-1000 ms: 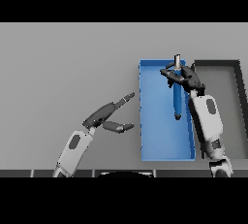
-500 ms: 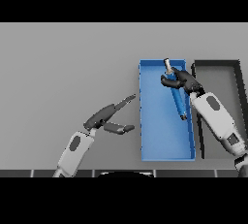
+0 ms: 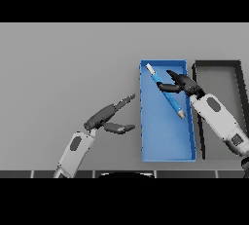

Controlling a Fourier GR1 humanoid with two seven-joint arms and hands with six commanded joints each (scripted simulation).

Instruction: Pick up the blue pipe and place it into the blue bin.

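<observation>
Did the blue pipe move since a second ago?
Yes. The blue pipe has tipped over and shifted toward the left wall of the blue bin; its top end now lies near the bin's far-left corner, with the right hand still on it.

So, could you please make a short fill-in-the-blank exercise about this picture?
1. The blue pipe lies over the ___ bin.
2. The ___ hand is at the pipe.
3. The left hand hangs over the grey ___, its fingers straight.
4. Right of the blue bin stands a ___ bin.

Missing words: blue; right; table; black
</observation>
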